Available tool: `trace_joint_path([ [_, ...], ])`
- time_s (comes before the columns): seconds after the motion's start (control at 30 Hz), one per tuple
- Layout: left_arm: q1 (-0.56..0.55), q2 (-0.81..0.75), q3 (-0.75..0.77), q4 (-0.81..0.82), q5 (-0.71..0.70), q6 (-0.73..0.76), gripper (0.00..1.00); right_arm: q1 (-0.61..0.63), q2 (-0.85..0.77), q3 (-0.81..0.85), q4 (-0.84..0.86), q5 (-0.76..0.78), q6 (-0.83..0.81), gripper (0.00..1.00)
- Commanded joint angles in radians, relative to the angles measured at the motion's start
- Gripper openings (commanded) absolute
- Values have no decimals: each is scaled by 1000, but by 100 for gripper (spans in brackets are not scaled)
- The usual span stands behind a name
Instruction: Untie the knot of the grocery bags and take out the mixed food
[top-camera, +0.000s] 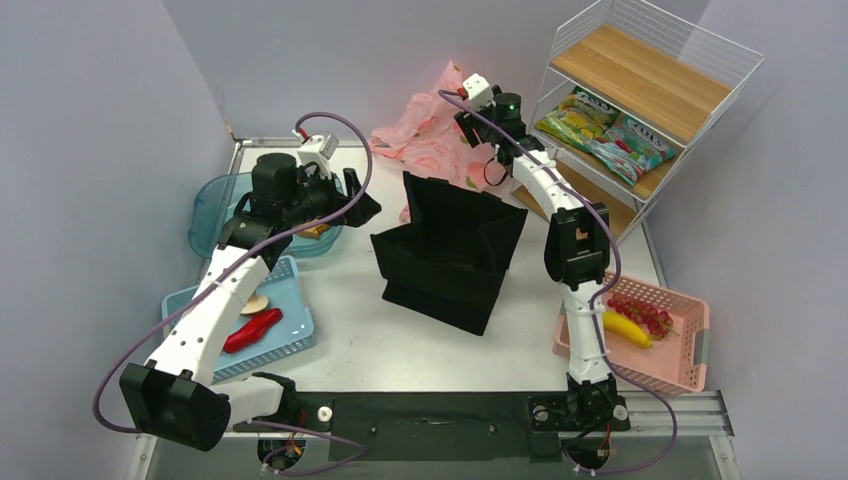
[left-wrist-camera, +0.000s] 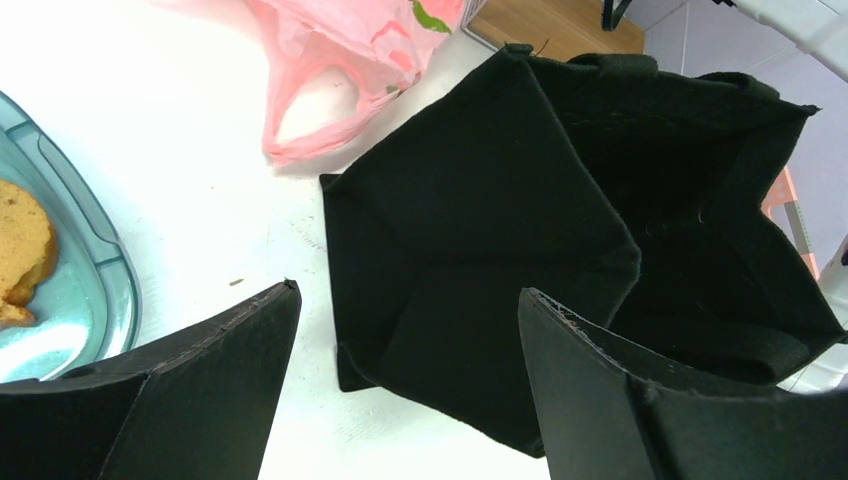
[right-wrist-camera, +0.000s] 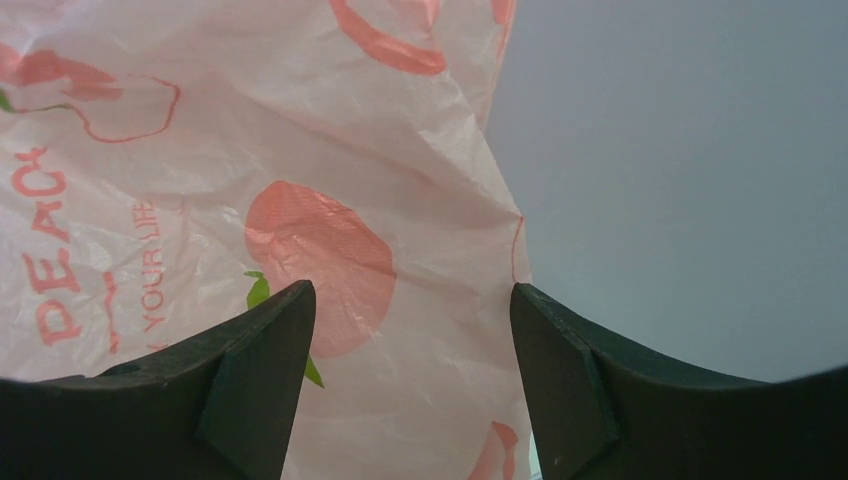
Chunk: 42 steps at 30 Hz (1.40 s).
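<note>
A crumpled pink grocery bag (top-camera: 428, 132) with orange-and-green prints lies at the back of the table behind the black tote. My right gripper (top-camera: 468, 122) is open right at the bag; in the right wrist view the bag's printed plastic (right-wrist-camera: 250, 200) fills the gap between its fingers (right-wrist-camera: 410, 290). My left gripper (top-camera: 362, 200) is open and empty, left of the tote; its wrist view (left-wrist-camera: 408, 290) shows the bag's untied handle loop (left-wrist-camera: 310, 110). No knot shows. A banana (top-camera: 627, 328) and a red fruit cluster (top-camera: 642, 312) lie in the pink basket. A red chilli (top-camera: 252, 330) and a mushroom (top-camera: 257, 303) lie in the blue basket.
A black fabric tote (top-camera: 450, 250) stands open mid-table (left-wrist-camera: 600, 220). A teal bowl (top-camera: 210, 215) holding a brown baked piece (left-wrist-camera: 20, 250) is at the left, with a blue basket (top-camera: 295, 335) in front. A pink basket (top-camera: 690, 345) is at the right. A wire shelf (top-camera: 650, 90) holds green snack packets (top-camera: 600, 130).
</note>
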<state>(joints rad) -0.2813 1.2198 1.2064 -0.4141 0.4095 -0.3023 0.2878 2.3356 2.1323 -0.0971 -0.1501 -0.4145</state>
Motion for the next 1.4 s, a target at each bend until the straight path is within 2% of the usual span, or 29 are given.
trace_joint_path([
  [0.0, 11, -5, 43, -19, 19, 14, 78, -22, 27, 64, 157, 39, -9, 68],
  [0.1, 12, -6, 44, -27, 14, 14, 78, -31, 68, 103, 162, 24, 17, 68],
  [0.27, 13, -9, 44, -42, 15, 15, 78, -63, 100, 129, 184, -68, 144, 75],
  [0.37, 13, -12, 41, -47, 15, 16, 78, -61, 99, 127, 193, -116, 141, 77],
  [0.43, 12, -13, 38, -50, 18, 16, 78, -60, 105, 133, 203, -127, 136, 75],
  [0.47, 13, -14, 37, -50, 18, 15, 78, -59, 116, 140, 202, -131, 130, 65],
  [0.5, 13, -15, 35, -51, 18, 16, 78, -57, 122, 157, 201, -133, 122, 59],
  [0.57, 13, -14, 35, -50, 17, 16, 78, -57, 142, 174, 210, -135, 115, 30],
  [0.6, 13, -13, 35, -50, 17, 17, 78, -56, 146, 184, 213, -139, 112, 23],
  [0.63, 12, -14, 36, -51, 17, 19, 78, -54, 149, 188, 215, -142, 105, 10],
  [0.7, 13, -12, 39, -47, 17, 29, 78, -48, 140, 190, 213, -157, 98, 0],
  [0.97, 41, 51, 112, 43, 83, 176, 81, -29, -47, 21, 283, -299, 191, 0],
  [1.17, 91, 200, 202, 256, 144, 228, 83, -16, -185, -137, 323, -392, 224, 0],
  [1.3, 92, 342, 321, 385, 205, 289, 83, 0, -255, -217, 340, -436, 212, 0],
  [1.37, 85, 416, 449, 397, 236, 295, 83, 12, -281, -242, 340, -455, 207, 0],
])
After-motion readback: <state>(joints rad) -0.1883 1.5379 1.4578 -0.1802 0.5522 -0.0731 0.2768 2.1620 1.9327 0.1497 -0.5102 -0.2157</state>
